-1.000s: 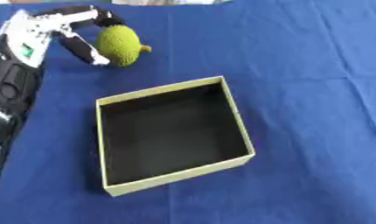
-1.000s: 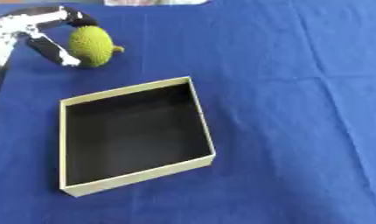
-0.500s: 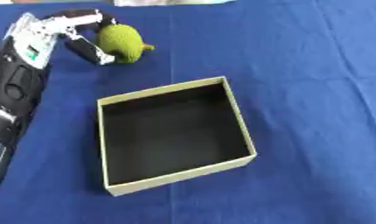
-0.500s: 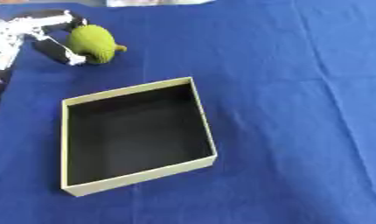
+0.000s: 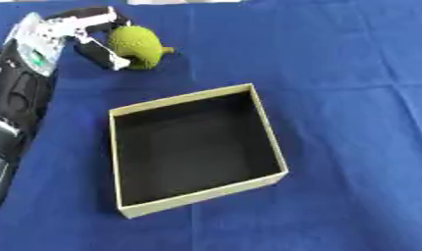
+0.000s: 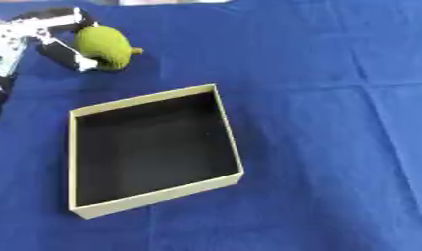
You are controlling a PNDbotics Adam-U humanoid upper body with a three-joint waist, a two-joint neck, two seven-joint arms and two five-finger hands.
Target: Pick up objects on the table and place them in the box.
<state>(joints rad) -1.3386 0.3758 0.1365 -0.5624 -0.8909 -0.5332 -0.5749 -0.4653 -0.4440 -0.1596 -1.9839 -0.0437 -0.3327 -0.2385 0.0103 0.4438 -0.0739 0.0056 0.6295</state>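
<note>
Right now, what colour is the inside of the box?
The inside of the box is black, while its rim is pale beige; the left eye view shows it best.

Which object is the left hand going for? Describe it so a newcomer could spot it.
Start at the open beige cardboard box with a dark inside in the middle of the blue tablecloth. Look past its far left corner: the robot's left hand is curled round a bumpy, egg-shaped yellow-green fruit with a short stem. It is the only loose item visible.

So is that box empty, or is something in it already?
Empty: the box shows only its bare dark floor. The green fruit is outside it, in the left hand.
</note>
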